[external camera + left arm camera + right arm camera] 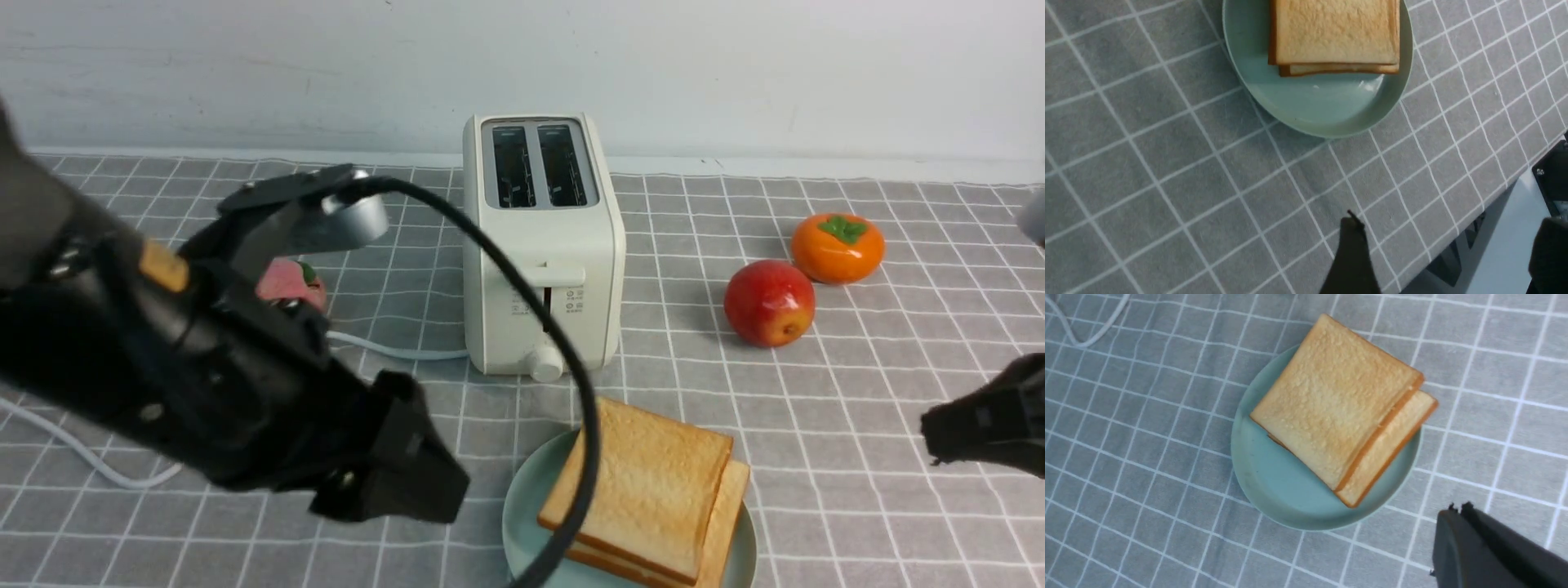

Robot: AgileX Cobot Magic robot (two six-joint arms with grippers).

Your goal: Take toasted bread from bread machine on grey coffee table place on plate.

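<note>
- The worktop (865, 359) is covered in grey cloth with a grid of thin white lines, wrinkled in places.
- A cream-white two-slot toaster (539, 245) stands upright near the back.
- Its white cord (400, 352) runs off to the left and curves forward.
- A round pale green plate (526, 498) sits in front of the toaster.
- A red apple (769, 304) lies right of the toaster.
- An orange persimmon (838, 247) lies just behind the apple, farther right.
- A pink item (287, 282), partly hidden, lies left of the toaster.
</note>
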